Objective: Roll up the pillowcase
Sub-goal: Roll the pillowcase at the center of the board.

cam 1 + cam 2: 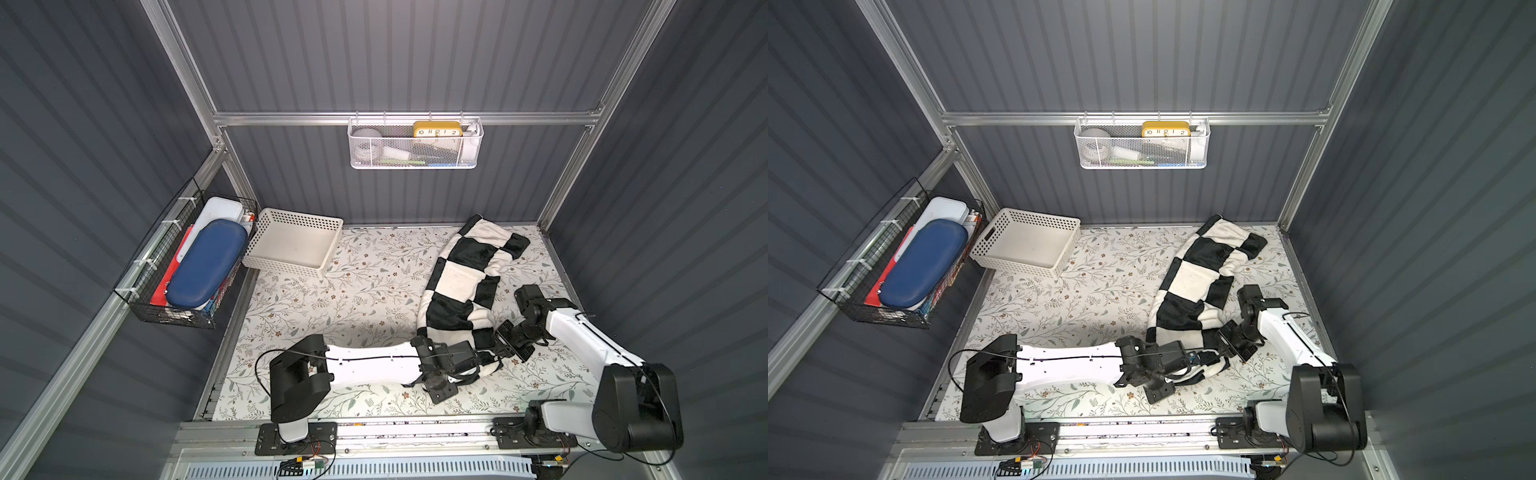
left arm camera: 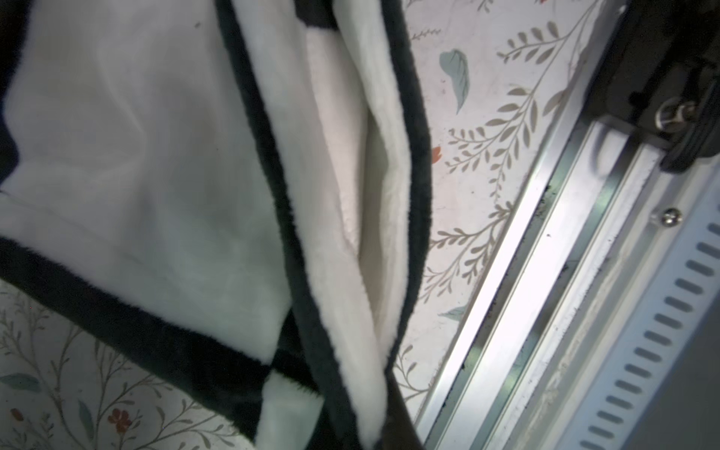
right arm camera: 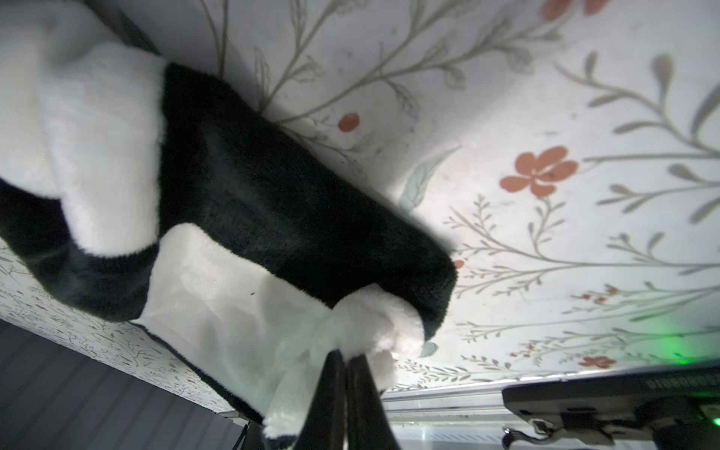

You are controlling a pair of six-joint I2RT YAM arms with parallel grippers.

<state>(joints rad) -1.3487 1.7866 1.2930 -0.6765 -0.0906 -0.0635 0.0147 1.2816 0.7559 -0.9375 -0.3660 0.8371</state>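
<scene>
Floral-print covering (image 1: 332, 299) over the whole table top. Far-left corner of the table: white perforated basket (image 1: 286, 266), sitting on the covering. Left wall, above the table's left edge: black wire basket (image 1: 166, 318) holding a blue oval case (image 1: 203, 266), a white box (image 1: 220, 210) behind it, something red (image 1: 160, 293) underneath. Back rail: white mesh basket (image 1: 415, 158) with a yellow clock (image 1: 437, 129) upright inside; other contents too small to tell. Aluminium rail (image 1: 415, 432) along the near edge.
</scene>
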